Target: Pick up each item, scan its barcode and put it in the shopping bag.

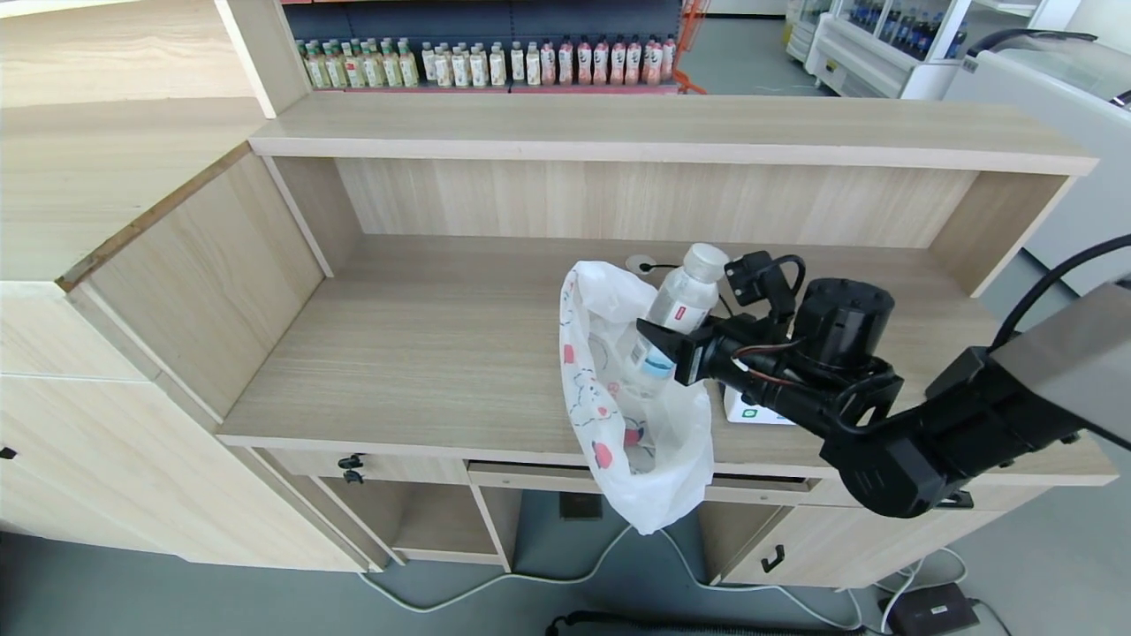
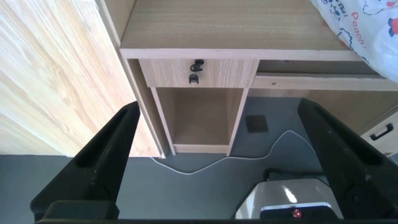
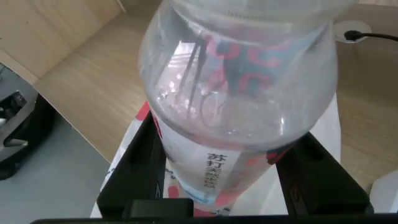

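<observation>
One bottle (image 1: 680, 305) clamped in the right end effector (image 1: 671, 349), tilted just over the shopping bag (image 1: 618, 415) mouth; only drop-in looks left. Wide, empty left end effector (image 2: 217, 109) well apart from shopping bag.

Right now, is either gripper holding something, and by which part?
The right gripper holds the bottle by its lower body, over the bag. The left gripper is open and holds nothing.
</observation>
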Robot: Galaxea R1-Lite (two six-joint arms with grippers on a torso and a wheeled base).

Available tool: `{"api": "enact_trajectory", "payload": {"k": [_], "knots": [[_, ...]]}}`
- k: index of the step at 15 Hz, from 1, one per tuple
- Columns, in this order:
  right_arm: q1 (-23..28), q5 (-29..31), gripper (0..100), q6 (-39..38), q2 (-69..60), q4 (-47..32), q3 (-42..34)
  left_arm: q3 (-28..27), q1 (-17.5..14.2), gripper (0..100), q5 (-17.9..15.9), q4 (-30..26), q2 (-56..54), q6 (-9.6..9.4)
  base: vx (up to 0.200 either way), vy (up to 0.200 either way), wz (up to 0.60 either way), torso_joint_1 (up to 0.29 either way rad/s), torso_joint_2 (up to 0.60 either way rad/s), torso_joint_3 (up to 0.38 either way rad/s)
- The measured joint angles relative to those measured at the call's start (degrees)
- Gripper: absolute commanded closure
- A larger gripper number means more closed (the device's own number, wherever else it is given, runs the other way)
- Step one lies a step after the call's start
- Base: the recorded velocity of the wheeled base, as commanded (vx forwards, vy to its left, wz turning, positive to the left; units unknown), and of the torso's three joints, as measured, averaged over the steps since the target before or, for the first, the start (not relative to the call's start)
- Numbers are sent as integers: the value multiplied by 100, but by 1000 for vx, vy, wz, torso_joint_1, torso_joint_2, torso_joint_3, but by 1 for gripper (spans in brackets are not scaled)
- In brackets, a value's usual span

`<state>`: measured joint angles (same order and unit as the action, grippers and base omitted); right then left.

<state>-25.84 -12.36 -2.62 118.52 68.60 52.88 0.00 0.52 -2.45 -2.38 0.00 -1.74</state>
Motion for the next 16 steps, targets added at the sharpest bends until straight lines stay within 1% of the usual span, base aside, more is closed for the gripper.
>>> {"api": "enact_trajectory", "payload": {"k": [4, 6, 9, 13, 14, 16], "knots": [[-39, -22, 100, 233, 477, 421, 17, 0, 0, 0, 0, 0, 0, -2, 0, 0, 0, 0, 0, 0], [-26, -138, 100, 489, 742, 506, 15, 0, 0, 0, 0, 2, 0, -4, 0, 0, 0, 0, 0, 0], [-34, -269, 100, 663, 1068, 772, 43, 0, 0, 0, 0, 2, 0, -2, 0, 0, 0, 0, 0, 0], [-34, -367, 100, 809, 1269, 779, 243, 0, 0, 0, 0, 0, 0, -2, 0, 0, 0, 0, 0, 0], [-34, -391, 0, 875, 1296, 772, 268, 0, 0, 0, -1, 0, 0, -2, 0, 0, 0, 0, 0, 0], [-41, -455, 0, 929, 1309, 681, 257, 0, 0, 0, -1, 0, 0, -2, 0, 0, 0, 0, 0, 0]]}}
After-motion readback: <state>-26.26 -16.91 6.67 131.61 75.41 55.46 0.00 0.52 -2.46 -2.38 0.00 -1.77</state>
